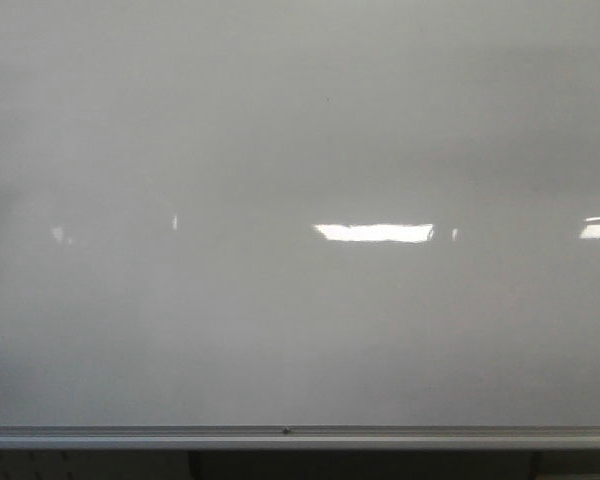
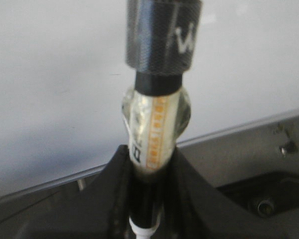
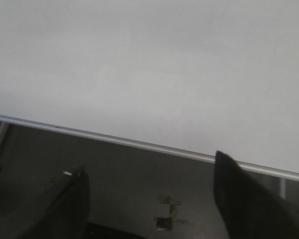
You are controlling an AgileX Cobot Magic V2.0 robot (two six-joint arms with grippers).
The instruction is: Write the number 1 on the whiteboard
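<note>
Whiteboard (image 1: 300, 120) ahead and unmarked; left end effector (image 2: 152, 174) clamped on marker (image 2: 157, 124), right end effector (image 3: 149, 199) apart and empty; operator judges tip should meet board squarely, light pressure, one short downward stroke.

Bright ceiling-light reflections (image 1: 374, 232) glare above a dark grey floor (image 3: 139, 179).

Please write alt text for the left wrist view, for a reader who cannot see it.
The left gripper is shut on a marker with a dark cap and an orange-printed label, pointing toward the whiteboard. The board's silver rail runs below; no stroke is visible.
</note>
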